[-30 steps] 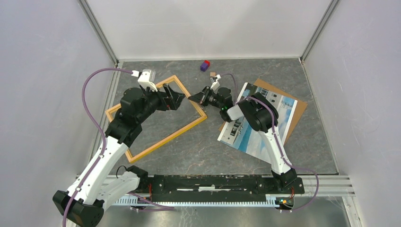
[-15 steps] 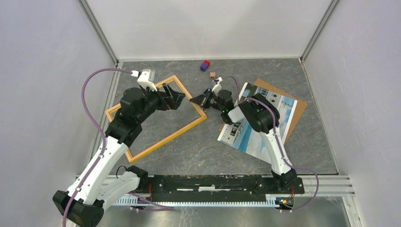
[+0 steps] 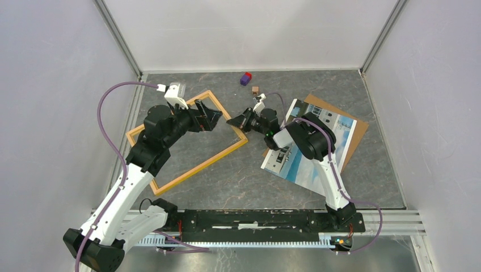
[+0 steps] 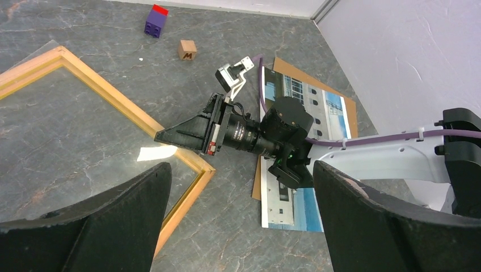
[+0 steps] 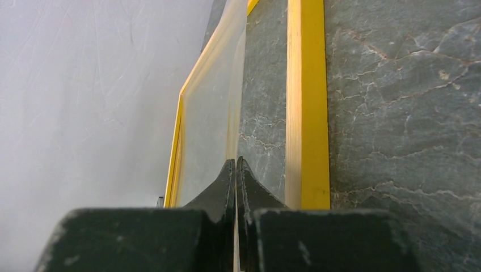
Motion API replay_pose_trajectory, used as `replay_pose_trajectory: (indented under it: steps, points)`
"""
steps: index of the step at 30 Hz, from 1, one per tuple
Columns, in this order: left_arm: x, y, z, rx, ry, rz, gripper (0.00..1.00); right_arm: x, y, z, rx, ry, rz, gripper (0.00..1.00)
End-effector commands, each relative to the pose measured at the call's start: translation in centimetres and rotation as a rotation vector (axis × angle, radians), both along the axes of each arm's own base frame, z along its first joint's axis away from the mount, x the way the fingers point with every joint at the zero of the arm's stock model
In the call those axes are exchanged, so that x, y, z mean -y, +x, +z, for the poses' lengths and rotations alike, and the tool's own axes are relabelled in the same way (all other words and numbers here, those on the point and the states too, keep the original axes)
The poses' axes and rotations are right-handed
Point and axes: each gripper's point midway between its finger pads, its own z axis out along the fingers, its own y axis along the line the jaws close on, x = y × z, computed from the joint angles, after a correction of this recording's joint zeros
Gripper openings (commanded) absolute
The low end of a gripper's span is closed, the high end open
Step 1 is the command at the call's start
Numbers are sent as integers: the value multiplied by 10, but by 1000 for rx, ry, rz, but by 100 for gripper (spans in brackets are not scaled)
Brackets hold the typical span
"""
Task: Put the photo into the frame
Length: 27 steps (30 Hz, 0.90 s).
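Observation:
The orange-yellow frame point(image 3: 198, 164) lies flat at the left; it also shows in the left wrist view point(image 4: 113, 99) and the right wrist view point(image 5: 309, 113). A clear pane point(image 5: 207, 113) sits inside it, with its near edge lifted. My right gripper point(image 3: 231, 120) is shut on that thin edge point(image 5: 236, 161) at the frame's right corner. My left gripper point(image 3: 212, 119) hovers open and empty above the same corner point(image 4: 241, 170). The photo point(image 3: 340, 127) lies face up at the right, partly under the right arm.
A brown backing board point(image 3: 357, 136) lies under the photo. A purple block with a red top point(image 3: 245, 78) and a small wooden cube point(image 3: 256, 89) sit near the back wall. Grey walls close in the sides and back.
My right gripper has shifted slightly with the pane edge in it. The left arm has barely moved.

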Motion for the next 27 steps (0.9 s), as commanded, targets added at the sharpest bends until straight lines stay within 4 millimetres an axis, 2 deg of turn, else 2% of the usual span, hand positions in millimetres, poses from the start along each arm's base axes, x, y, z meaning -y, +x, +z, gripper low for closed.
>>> replay_pose_trajectory:
  steps: [1, 5, 9, 20, 27]
  points:
    - [2, -3, 22, 48, -59, -13, 100, -7, -10, 36, 49, 35, 34, 0]
    - [3, -3, 23, 47, -60, -13, 100, -5, -13, 35, 57, -17, 35, 0]
    - [2, -3, 24, 50, -62, -12, 100, -5, -12, 28, 70, -116, 37, 8]
    - [4, -2, 22, 42, -66, -17, 100, -3, -21, 28, 83, -227, 42, 17]
    - [5, -2, 20, 37, -68, -21, 100, 5, -19, 16, 96, -375, 50, 25]
